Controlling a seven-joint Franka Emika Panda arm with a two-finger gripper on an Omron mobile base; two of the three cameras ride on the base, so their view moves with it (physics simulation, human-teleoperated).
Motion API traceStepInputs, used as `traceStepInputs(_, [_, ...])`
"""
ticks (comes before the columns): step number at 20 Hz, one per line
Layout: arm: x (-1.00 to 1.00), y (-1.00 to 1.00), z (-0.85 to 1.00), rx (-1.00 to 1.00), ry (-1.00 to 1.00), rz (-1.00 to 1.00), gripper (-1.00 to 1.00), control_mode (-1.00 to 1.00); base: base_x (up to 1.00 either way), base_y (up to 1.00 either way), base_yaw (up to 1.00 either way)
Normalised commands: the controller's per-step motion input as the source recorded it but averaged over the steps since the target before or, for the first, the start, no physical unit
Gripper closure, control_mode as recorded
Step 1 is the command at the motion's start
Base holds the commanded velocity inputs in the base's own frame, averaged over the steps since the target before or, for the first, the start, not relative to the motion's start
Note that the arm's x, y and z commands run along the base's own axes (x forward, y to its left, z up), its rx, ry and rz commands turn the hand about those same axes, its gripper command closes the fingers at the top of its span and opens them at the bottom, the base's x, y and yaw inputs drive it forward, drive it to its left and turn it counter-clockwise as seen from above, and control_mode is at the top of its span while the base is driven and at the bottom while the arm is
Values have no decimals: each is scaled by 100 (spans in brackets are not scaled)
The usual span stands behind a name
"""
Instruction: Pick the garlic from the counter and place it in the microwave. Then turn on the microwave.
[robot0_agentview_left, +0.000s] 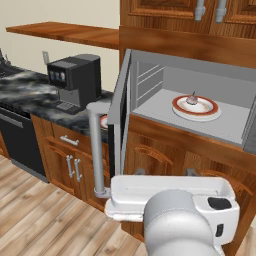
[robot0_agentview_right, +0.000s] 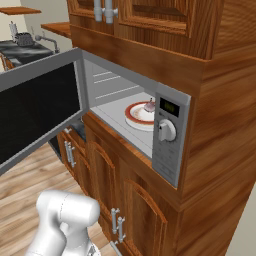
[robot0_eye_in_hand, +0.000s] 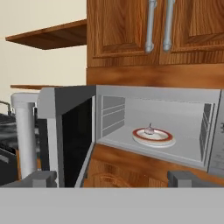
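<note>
A: The gripper (robot0_eye_in_hand: 112, 179) was closest to us, wide open and holding nothing.

B: Where was the garlic (robot0_eye_in_hand: 149, 130)?

A: On the plate (robot0_eye_in_hand: 154, 137) inside the microwave (robot0_eye_in_hand: 131, 131), up at one o'clock, well apart from the gripper.

B: Next?

A: I think push the door (robot0_eye_in_hand: 72, 135) shut gently, then turn the knob (robot0_agentview_right: 165, 131).

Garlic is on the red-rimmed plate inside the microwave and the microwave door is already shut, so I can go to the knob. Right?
Not quite. The garlic does sit on the red-rimmed plate inside the microwave, but the door is wide open, as the right base view shows. It needs closing before the knob.
</note>
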Motion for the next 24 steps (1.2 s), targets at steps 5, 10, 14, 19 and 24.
traceStepInputs(5, [8, 20, -2, 0, -3, -1, -100, -100, 0, 0, 0])
traceStepInputs(10, [16, 18, -9, 0, -5, -4, -100, -100, 0, 0, 0])
traceStepInputs(14, [19, 22, -14, 0, -6, -6, -100, -100, 0, 0, 0])
traceStepInputs(19, [31, 21, -17, 0, -5, -7, -100, -100, 0, 0, 0])
traceStepInputs(24, [37, 25, -20, 0, -4, -7, -100, -100, 0, 0, 0])
